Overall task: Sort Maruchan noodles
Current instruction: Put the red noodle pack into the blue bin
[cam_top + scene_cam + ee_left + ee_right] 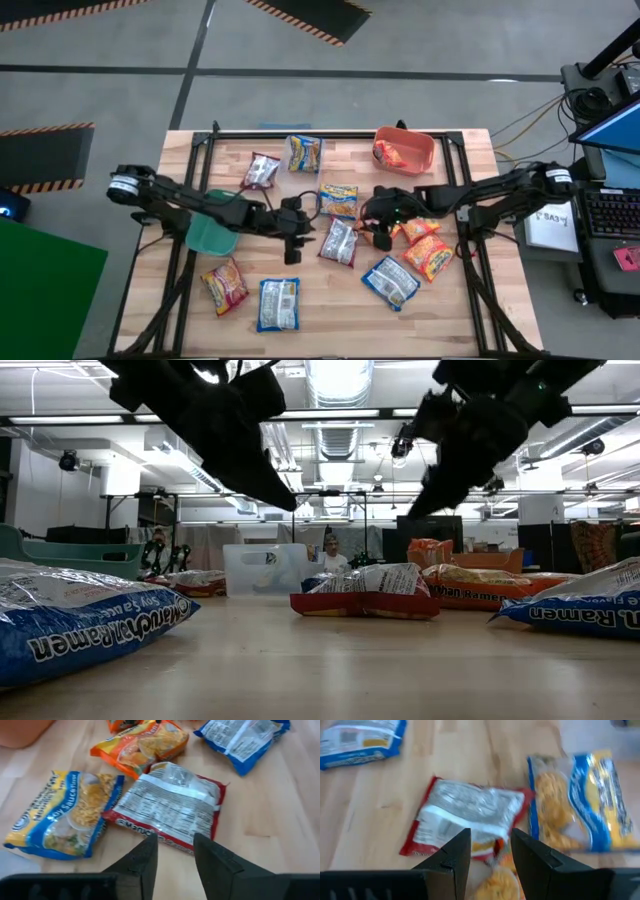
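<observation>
Red-edged packet [338,241] sits between my left fingers [292,247] and right fingers [383,234], both spread and empty, so they might bump reaching together.

Overhead, table-level, wrist views share table [330,300]

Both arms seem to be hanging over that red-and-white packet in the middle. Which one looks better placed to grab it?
Probably the left. The left gripper is open with the red-and-white packet lying straight ahead, just beyond its fingertips. The right gripper is also open and near it, but orange packets crowd its side of the table.
</observation>
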Controlling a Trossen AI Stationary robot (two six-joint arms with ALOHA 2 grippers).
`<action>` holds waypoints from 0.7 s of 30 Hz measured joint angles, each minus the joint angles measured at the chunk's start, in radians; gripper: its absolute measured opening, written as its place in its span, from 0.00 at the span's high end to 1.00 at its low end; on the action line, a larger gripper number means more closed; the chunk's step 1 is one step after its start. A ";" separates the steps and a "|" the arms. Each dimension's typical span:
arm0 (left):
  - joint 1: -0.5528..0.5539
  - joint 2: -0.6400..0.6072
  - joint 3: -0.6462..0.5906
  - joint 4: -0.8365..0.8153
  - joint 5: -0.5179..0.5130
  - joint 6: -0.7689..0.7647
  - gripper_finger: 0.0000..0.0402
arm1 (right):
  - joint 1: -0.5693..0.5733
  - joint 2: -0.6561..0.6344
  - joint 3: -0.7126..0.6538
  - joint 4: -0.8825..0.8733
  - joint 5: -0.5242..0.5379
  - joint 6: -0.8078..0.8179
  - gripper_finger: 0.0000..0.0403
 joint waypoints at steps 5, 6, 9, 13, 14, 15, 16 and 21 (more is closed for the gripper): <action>-0.020 0.000 0.000 0.000 -0.001 -0.049 0.62 | 0.053 0.027 0.055 -0.005 0.001 -0.058 0.61; -0.025 0.000 0.000 0.000 -0.001 -0.060 0.60 | 0.066 0.032 0.066 -0.005 0.001 -0.072 0.59; -0.040 0.000 0.000 0.001 -0.001 -0.095 0.55 | 0.103 0.056 0.100 -0.013 0.004 -0.114 0.51; -0.064 0.000 0.000 0.002 -0.001 -0.152 0.52 | 0.160 0.106 0.188 -0.124 0.077 -0.167 0.42; -0.073 0.000 0.000 0.003 -0.001 -0.163 0.52 | 0.173 0.125 0.216 -0.169 0.100 -0.181 0.40; -0.082 0.000 0.000 0.005 -0.001 -0.175 0.52 | 0.188 0.148 0.247 -0.207 0.122 -0.186 0.39; -0.094 0.000 0.000 0.006 -0.002 -0.187 0.52 | 0.201 0.169 0.279 -0.245 0.138 -0.190 0.38; -0.177 0.000 0.000 0.032 -0.074 -0.217 0.54 | 0.254 0.286 0.431 -0.453 0.159 -0.215 0.38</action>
